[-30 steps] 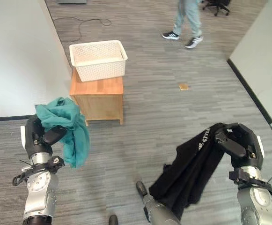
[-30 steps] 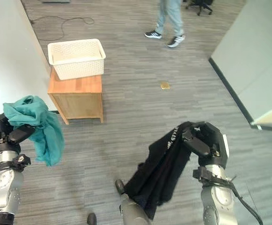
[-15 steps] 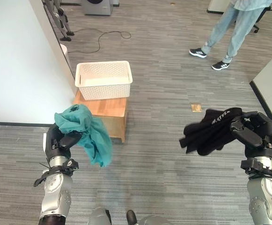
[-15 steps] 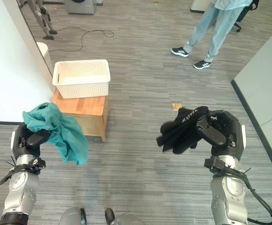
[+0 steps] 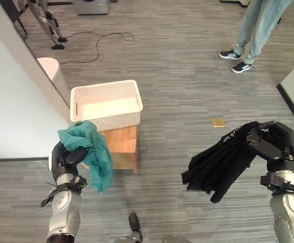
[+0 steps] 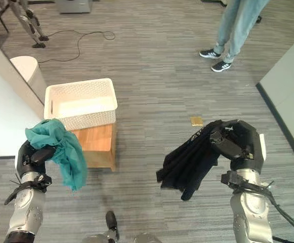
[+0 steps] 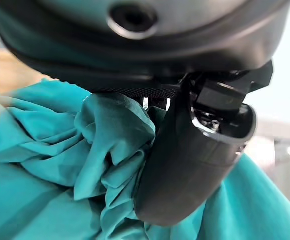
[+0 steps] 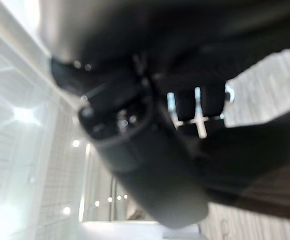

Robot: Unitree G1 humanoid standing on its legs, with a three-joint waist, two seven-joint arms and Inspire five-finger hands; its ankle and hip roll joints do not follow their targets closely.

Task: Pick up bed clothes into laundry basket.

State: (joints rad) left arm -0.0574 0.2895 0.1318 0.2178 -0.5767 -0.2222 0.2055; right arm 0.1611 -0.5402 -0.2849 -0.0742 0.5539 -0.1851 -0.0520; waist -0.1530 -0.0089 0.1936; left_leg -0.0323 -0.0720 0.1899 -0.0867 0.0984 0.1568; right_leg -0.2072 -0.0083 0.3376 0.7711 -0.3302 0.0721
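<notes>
A white basket (image 5: 106,105) sits on a wooden cabinet (image 5: 122,147) on grey floor (image 5: 177,76). Left hand (image 5: 66,158) fingers clench teal cloth (image 5: 88,149); right hand (image 5: 273,147) fingers clench black clothes (image 5: 222,164).

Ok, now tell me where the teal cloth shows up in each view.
Left eye view: teal cloth at lower left, in the left hand.
Right eye view: lower left, same grip.
Left wrist view: bunched against the thumb.
Right wrist view: no teal cloth.
Shared landmark: white basket just beyond it.
</notes>
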